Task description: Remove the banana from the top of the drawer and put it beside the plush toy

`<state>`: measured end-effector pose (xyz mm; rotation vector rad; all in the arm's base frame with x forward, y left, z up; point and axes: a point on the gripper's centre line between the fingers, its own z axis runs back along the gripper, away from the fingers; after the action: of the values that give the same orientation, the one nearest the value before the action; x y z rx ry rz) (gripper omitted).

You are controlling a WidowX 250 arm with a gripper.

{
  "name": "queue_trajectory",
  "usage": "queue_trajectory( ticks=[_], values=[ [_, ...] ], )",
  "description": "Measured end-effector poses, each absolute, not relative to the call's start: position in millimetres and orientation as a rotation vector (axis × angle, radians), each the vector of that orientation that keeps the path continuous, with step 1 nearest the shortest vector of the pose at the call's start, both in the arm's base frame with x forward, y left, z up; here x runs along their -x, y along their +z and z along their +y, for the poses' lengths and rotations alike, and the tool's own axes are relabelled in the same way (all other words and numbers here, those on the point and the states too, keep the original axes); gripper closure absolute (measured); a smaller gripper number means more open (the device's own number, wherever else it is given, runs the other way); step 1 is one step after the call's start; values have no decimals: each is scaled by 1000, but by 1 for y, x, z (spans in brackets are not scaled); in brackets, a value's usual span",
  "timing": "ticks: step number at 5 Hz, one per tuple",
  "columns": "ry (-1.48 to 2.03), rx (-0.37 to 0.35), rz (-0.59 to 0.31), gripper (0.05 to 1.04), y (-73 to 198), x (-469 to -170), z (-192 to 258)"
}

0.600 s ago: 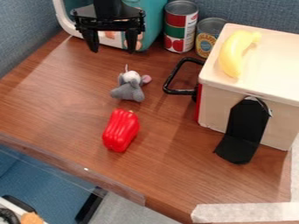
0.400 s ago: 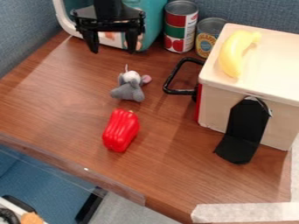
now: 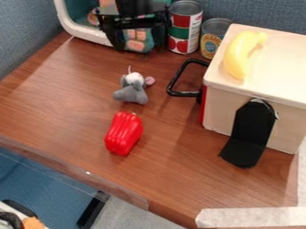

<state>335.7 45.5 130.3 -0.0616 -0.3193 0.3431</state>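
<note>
Gripper [image 3: 140,46] wide open, empty, at twelve o'clock from plush toy [image 3: 131,91], banana [image 3: 238,56] on drawer [image 3: 277,69] at two, pepper [image 3: 124,133] at six

A robot test setup, shown by the gripper [image 3: 140,44] over toy props.

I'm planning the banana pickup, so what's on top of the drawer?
On what I see of the drawer, a banana lies near the edge by the black handle. The spot beneath it is covered.
</note>
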Motion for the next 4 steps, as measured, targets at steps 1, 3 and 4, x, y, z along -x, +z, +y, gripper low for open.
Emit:
queue_trajectory(
  ticks=[1, 3, 4],
  values=[
    [295, 125, -310, 83, 142, -340, 18],
    [167, 183, -329, 83, 171, -349, -54],
    [105, 140, -289, 83, 158, -353, -82]
  ],
)
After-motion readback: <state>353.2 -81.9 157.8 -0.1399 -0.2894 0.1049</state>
